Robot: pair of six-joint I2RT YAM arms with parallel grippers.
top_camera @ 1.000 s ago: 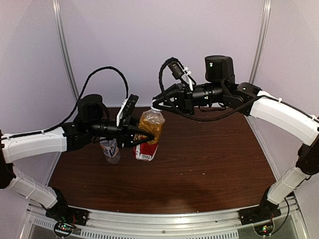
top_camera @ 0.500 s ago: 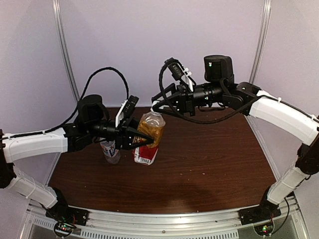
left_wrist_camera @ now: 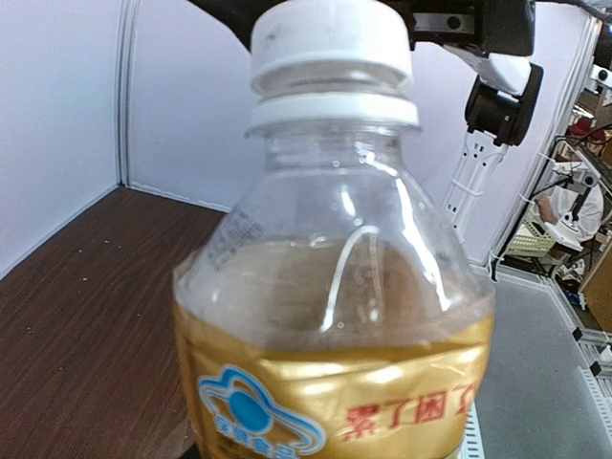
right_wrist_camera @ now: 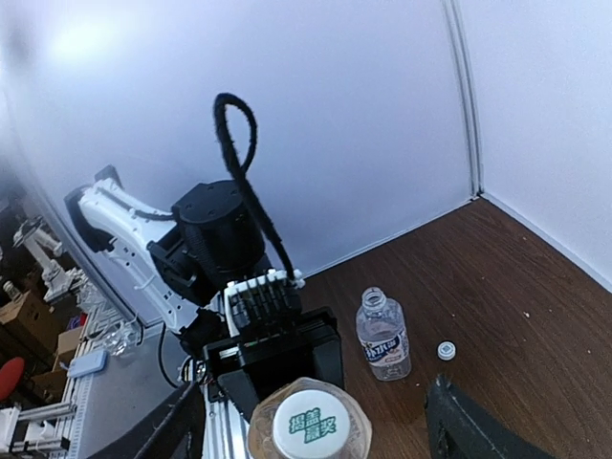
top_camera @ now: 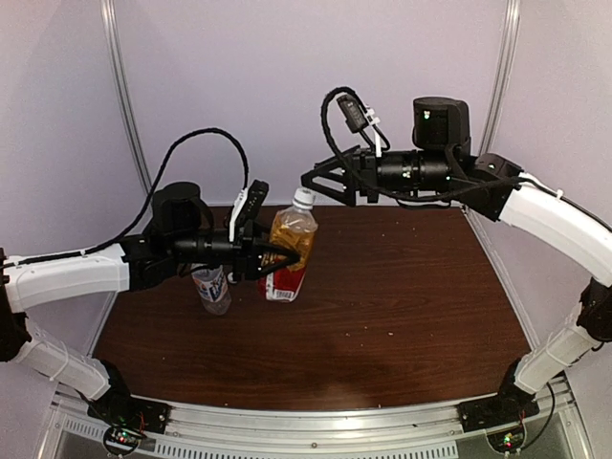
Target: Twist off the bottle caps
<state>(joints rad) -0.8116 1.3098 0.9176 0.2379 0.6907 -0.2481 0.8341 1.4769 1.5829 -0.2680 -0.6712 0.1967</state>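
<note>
The left gripper (top_camera: 277, 258) was clamped around the labelled body of the amber bottle (top_camera: 291, 239), which leaned slightly over the far left part of the table (top_camera: 402, 296). Its white cap (top_camera: 303, 198) sat screwed on the neck. The right gripper (top_camera: 314, 184) hovered just above that cap, with its fingers (right_wrist_camera: 459, 430) spread wide on either side and not touching it. Left of the amber bottle stood the clear bottle (top_camera: 212, 287), its neck open. A loose cap (right_wrist_camera: 446, 350) lay on the table just beside it.
</note>
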